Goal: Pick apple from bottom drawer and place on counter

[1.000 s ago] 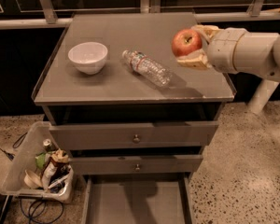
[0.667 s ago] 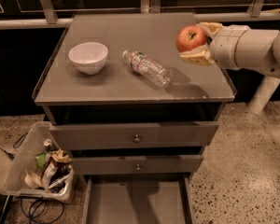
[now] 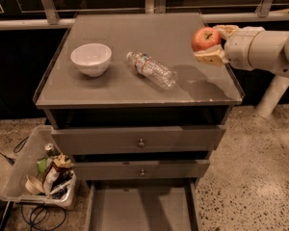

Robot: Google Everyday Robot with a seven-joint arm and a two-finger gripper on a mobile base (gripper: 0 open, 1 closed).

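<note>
Cream two-finger claw (image 3: 212, 43), over the right edge of the flat grey bench (image 3: 135, 88), was pinching the small round red-and-yellow apple (image 3: 205, 38), held above the surface. A clear plastic bottle (image 3: 151, 70) lay left of it, and a white bowl (image 3: 91, 58) farther left. The grey bottom drawer (image 3: 139, 208) stood open.

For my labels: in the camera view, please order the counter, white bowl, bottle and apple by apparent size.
1. counter
2. bottle and white bowl, about alike
3. apple, gripped by the end effector above the counter's right edge
</note>
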